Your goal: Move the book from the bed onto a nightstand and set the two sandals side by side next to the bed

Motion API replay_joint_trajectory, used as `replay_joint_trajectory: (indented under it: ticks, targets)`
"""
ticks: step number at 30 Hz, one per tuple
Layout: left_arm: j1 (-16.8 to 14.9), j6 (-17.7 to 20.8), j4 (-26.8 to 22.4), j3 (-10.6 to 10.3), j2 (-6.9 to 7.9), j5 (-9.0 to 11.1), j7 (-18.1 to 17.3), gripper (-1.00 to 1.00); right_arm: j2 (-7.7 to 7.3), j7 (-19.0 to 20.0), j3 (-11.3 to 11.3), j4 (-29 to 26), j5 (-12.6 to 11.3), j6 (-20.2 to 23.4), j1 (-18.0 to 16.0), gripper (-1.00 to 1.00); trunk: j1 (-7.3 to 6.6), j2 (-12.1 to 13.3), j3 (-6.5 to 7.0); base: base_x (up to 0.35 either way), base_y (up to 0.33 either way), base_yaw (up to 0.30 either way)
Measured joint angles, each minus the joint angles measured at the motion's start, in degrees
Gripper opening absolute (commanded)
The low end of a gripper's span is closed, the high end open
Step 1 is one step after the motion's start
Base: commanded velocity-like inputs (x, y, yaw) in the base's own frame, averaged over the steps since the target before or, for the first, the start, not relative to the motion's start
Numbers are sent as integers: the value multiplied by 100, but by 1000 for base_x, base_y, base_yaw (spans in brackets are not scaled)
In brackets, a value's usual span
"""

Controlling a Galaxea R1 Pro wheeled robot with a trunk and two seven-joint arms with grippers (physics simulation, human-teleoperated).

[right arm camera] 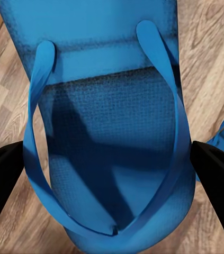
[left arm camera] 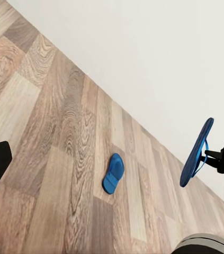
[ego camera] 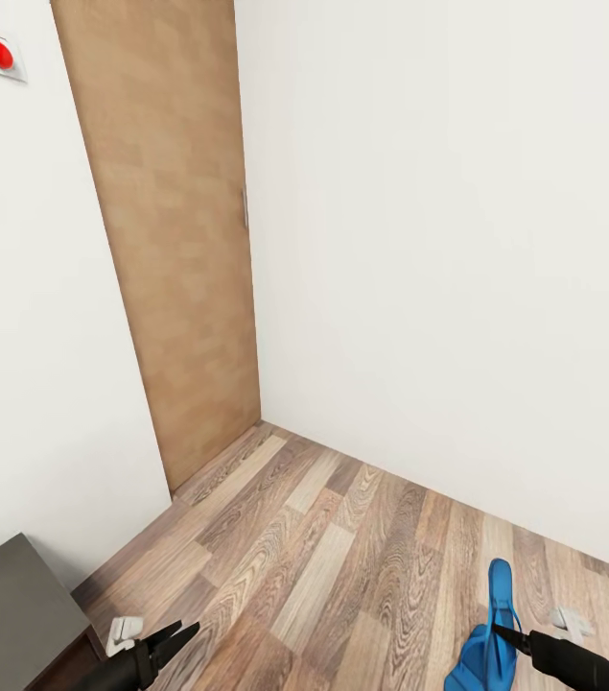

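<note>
Right gripper (ego camera: pixel 498 629): lower right, clamped on a blue flip-flop (ego camera: pixel 492 633) by its strap, lifted off the plank floor (ego camera: pixel 323 557).
Left gripper (ego camera: pixel 177 637): lower left, fingers parted, empty.
Second flip-flop (left arm camera: pixel 113 173): flat on the floor.

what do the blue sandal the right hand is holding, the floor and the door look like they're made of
Sandal: probably foam rubber, matte; the footbed shows a fine pebbled texture under thin smooth straps. It is gripped by the right hand.
Floor: wood-look planks with visible grain, mixed brown tones, low sheen.
Door: light brown wood or veneer, matte, faintly blotchy.
</note>
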Motion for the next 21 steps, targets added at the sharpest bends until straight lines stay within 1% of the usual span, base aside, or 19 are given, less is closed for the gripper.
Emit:
replay_joint_trajectory:
  ticks: [10, 12, 15, 16, 21]
  targets:
    - [0, 2, 0, 0, -7, 1, 0, 100, 7, 1, 0, 1, -3, 0, 0, -100, 0, 0, 0, 0, 0, 0]
    - [52, -7, -17, 64, 58, -42, -11, 100, -43, 63, -16, -61, -40, 21, -69, -100, 0, 0, 0, 0, 0, 0]
    - [52, -7, -16, 70, 155, -42, -13, 100, -44, 69, -12, -62, -36, 17, -169, -100, 0, 0, 0, 0, 0, 0]
    - [67, -7, -13, 70, 167, -42, -14, 100, -42, 68, -6, -44, -31, 10, -184, -100, 0, 0, 0, 0, 0, 0]
    - [138, -6, -9, 70, 217, -42, -24, 100, 47, 71, 7, 122, -18, -65, -146, -100, 0, 0, 0, 0, 0, 0]
